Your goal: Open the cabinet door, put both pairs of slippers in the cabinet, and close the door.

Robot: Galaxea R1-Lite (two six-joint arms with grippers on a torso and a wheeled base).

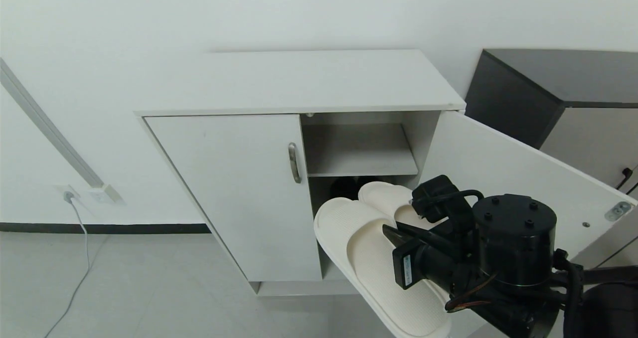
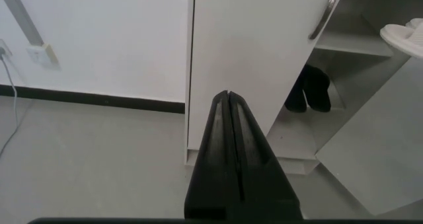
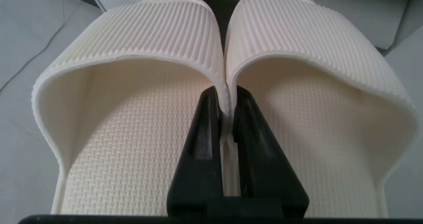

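A white cabinet [image 1: 309, 84] stands against the wall with its right door [image 1: 518, 178] swung open and its left door [image 1: 239, 193] closed. My right gripper [image 3: 225, 115] is shut on the inner edges of a pair of cream slippers [image 3: 225, 65], held side by side. In the head view the cream slippers [image 1: 369, 248] hang in front of the open lower compartment, toes toward it. A pair of black slippers [image 2: 308, 92] sits on the lower shelf inside. My left gripper [image 2: 229, 102] is shut and empty, low and in front of the closed left door [image 2: 258, 45].
An upper shelf [image 1: 359, 153] is inside the open half. A metal handle [image 1: 294, 162] is on the left door. A dark cabinet [image 1: 548, 93] stands to the right. A wall outlet with a cable [image 1: 70, 197] is at the left, above bare grey floor [image 1: 124, 283].
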